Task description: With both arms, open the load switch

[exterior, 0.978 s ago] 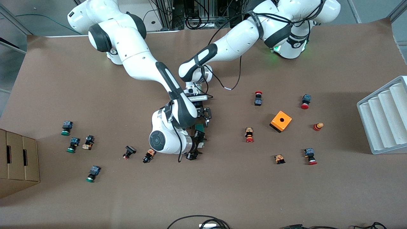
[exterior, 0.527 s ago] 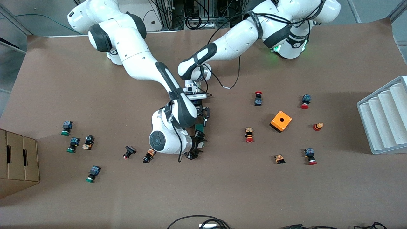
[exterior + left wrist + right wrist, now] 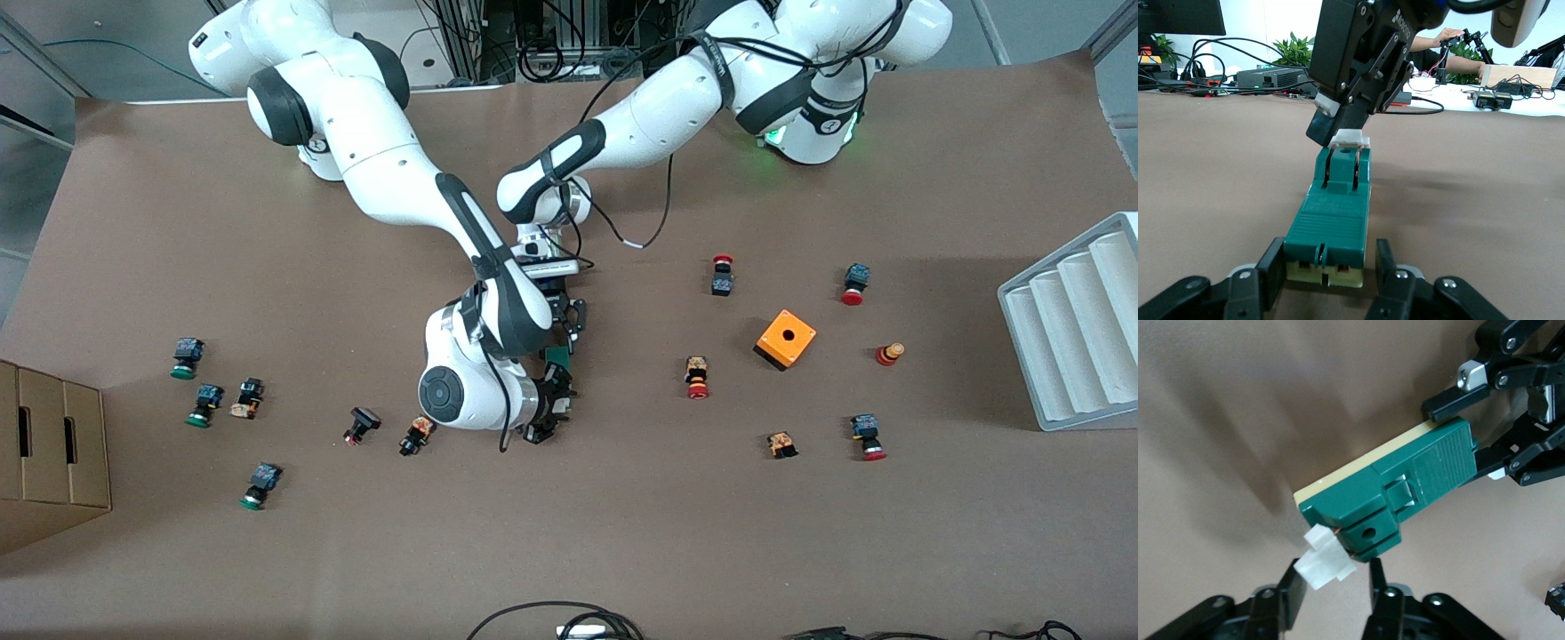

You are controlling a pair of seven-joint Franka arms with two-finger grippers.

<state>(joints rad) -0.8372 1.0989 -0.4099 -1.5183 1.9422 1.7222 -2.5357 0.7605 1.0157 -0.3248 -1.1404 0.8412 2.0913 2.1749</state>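
Load switch (image 3: pixel 1335 220), narrow dark-green plastic bar, lying mid-surface, 9 o'clock of orange cube (image 3: pixel 786 339). Left end effector (image 3: pixel 1329 280) closing around body end; right end effector (image 3: pixel 1331 587) part open around white tab (image 3: pixel 1325 561). Tab not yet pulled; opening remaining.

Brown paper-covered surface (image 3: pixel 622 533). Lying on it: dark-green rectangular load switch with white tab (image 3: pixel 558 357), mid-surface; orange cube with a round hole (image 3: pixel 786 339); red-capped push buttons (image 3: pixel 697 377) scattered around the cube; green-capped push buttons (image 3: pixel 186 357) toward the right arm's end; white ribbed plastic tray (image 3: pixel 1080 324); brown cardboard box (image 3: pixel 49 449).
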